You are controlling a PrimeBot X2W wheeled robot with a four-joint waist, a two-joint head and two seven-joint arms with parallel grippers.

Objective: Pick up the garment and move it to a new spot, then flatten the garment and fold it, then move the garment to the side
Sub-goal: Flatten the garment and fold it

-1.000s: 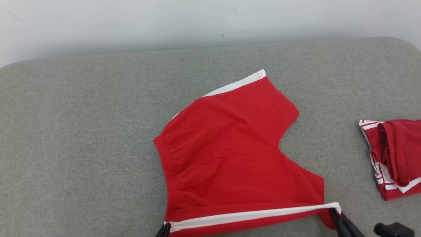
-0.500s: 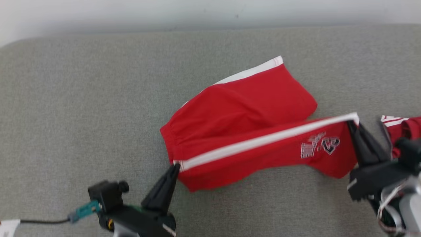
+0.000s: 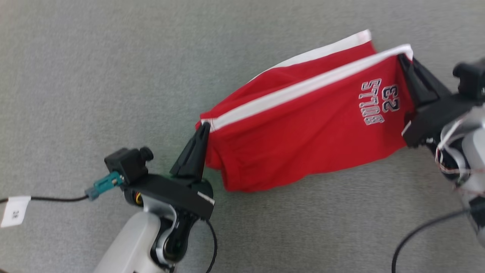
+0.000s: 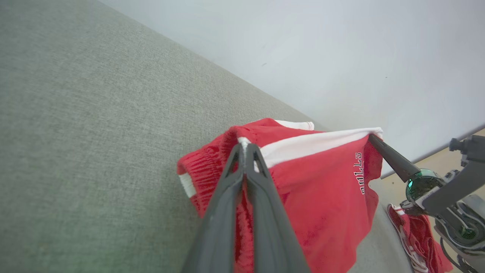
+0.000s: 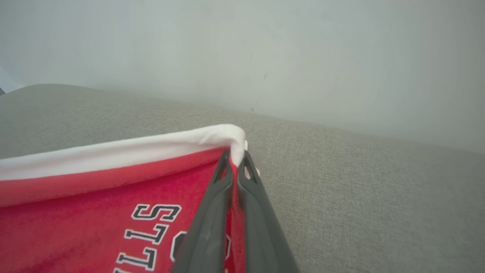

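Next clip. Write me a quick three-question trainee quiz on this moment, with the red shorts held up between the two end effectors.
1. True or false: the left end effector and the right end effector are both shut on the red shorts.
2. Which number is printed on the shorts? A: 32. B: 23. C: 45.
3. Fill in: both grips sit at the ends of the same ___ stripe.
Key: 1 true; 2 B; 3 white.

A grey woven surface [image 3: 75, 76] carries red shorts [image 3: 303, 144], whose far leg rests on it, and a folded second red garment [image 4: 420, 235] to the right.
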